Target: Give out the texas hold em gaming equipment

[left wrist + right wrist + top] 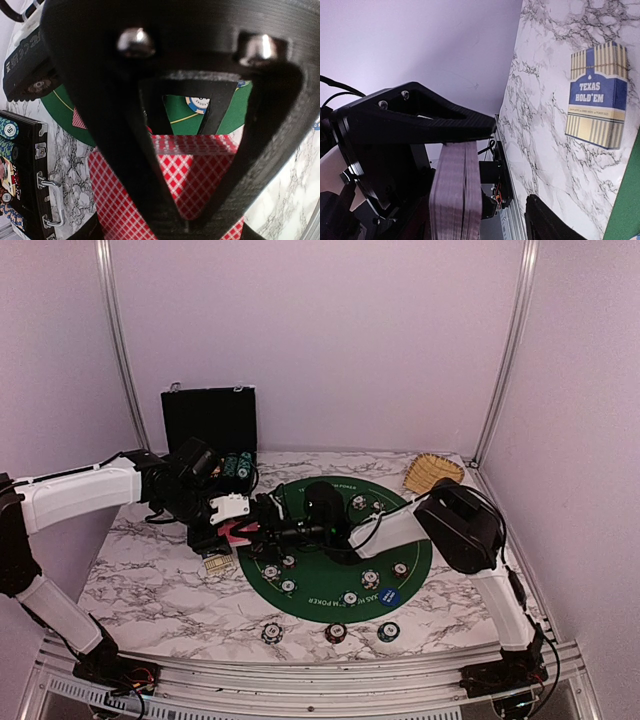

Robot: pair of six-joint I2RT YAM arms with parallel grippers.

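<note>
My left gripper point(232, 530) is shut on a deck of red-backed playing cards point(192, 175), held above the left rim of the green round mat point(330, 570). Its fingers point(125, 165) stand apart at the deck's sides. My right gripper point(285, 530) reaches in from the right and stands open, with the deck's end between its fingers. Several striped poker chips point(370, 578) and a blue button point(389, 596) lie on the mat. Three more chips point(336, 632) sit in front of it.
The black chip case point(210, 420) stands open at the back left, with teal chips point(7, 129) in it. A wicker basket point(432, 472) lies at the back right. A blue and cream card box point(596, 95) rests on the marble by the mat's left edge.
</note>
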